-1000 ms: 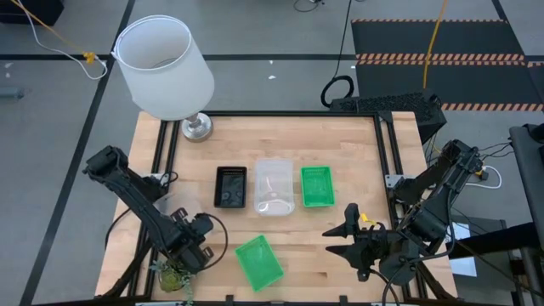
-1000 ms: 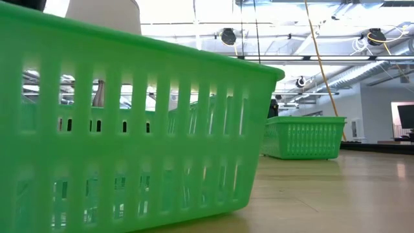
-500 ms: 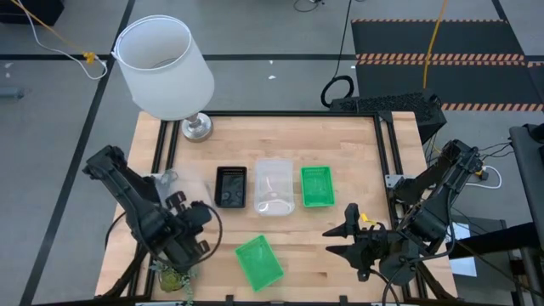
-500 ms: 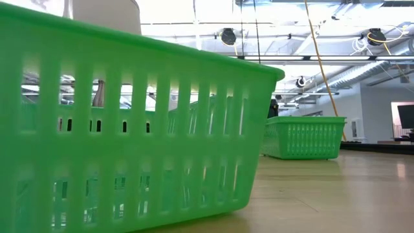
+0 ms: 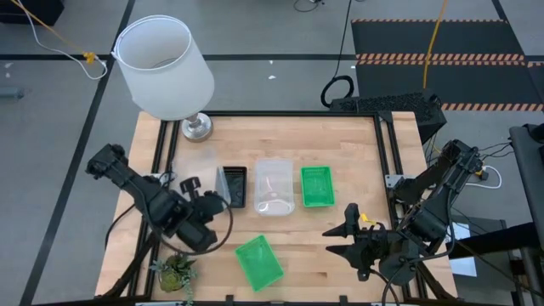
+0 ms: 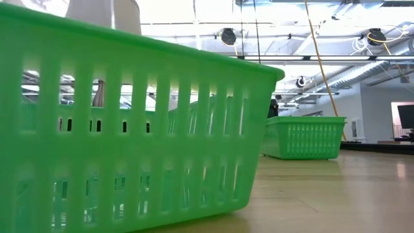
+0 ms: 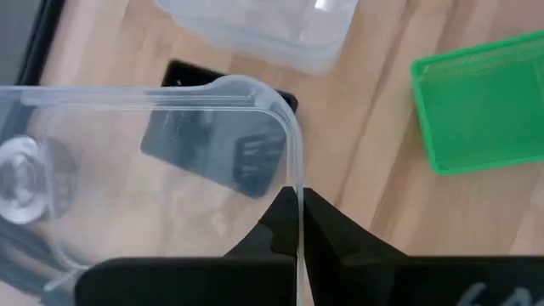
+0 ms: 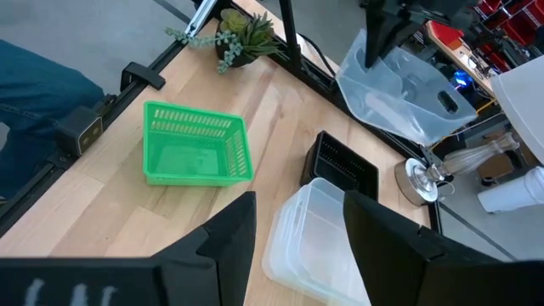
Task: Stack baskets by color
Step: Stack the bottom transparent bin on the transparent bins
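My left gripper [image 5: 217, 200] is shut on a clear basket [image 5: 219, 181], held in the air beside the black basket [image 5: 235, 187]; the right wrist view shows the clear basket [image 8: 395, 81] hanging tipped. On the table right of the black basket rest a stack of clear baskets [image 5: 274, 185] and a green basket [image 5: 317, 185]. Another green basket [image 5: 257, 261] sits near the front edge and fills the low view [image 6: 129, 129]. My right gripper [image 5: 344, 240] waits open at the front right. My left gripper pinches the clear basket's side wall at its rim [image 7: 297, 174], just below a rounded corner, one finger inside the basket and one outside. The fingers slant down from the table's near left. The basket is lifted clear of the table and hangs tipped on edge.
A big white lamp [image 5: 164, 68] stands at the far left corner and a small plant [image 5: 176, 274] at the near left corner. Black frame rails run along the table's left and right edges. Bare wood lies between the row of baskets and the front green basket.
My left gripper has risen from beside the plant and gone toward the black basket, rolling its wrist. The clear basket has come up off the table with it, turned from lying flat to hanging tipped.
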Available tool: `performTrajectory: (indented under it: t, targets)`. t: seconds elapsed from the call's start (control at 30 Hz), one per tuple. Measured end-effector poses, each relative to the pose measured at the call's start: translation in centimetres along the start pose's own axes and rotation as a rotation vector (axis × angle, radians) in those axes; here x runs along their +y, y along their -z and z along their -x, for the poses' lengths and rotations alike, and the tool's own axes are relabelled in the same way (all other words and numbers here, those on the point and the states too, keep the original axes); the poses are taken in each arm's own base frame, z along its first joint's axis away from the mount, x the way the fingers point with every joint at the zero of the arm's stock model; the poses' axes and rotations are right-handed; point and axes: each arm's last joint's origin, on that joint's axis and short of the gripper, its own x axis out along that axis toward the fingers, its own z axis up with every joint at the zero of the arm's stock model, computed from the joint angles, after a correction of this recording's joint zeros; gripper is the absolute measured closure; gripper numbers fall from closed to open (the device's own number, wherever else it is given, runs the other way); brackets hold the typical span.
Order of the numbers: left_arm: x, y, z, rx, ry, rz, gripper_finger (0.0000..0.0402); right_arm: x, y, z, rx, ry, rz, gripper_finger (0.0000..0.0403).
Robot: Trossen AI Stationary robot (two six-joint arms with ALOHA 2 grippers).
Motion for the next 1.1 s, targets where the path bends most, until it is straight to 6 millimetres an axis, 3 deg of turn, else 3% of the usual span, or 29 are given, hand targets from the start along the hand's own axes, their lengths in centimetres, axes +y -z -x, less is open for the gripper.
performTrajectory:
  t: [0.63, 0.87, 1.1]
  targets:
    - [2.6, -7.2, -0.1, -0.261, 0.139, -0.198, 0.0401, 0.0, 0.3, 0.0, 0.029, -0.001, 0.002, 0.0232]
    - [2.0, -9.6, -2.5, -0.292, 0.145, -0.287, 0.0401, 0.0, 0.7, 0.1, 0.054, 0.003, -0.057, 0.0232]
    - [0.5, -11.3, -6.6, -0.227, 0.117, -0.344, 0.0401, -0.8, 0.9, 1.0, 0.049, 0.008, -0.175, 0.0232]
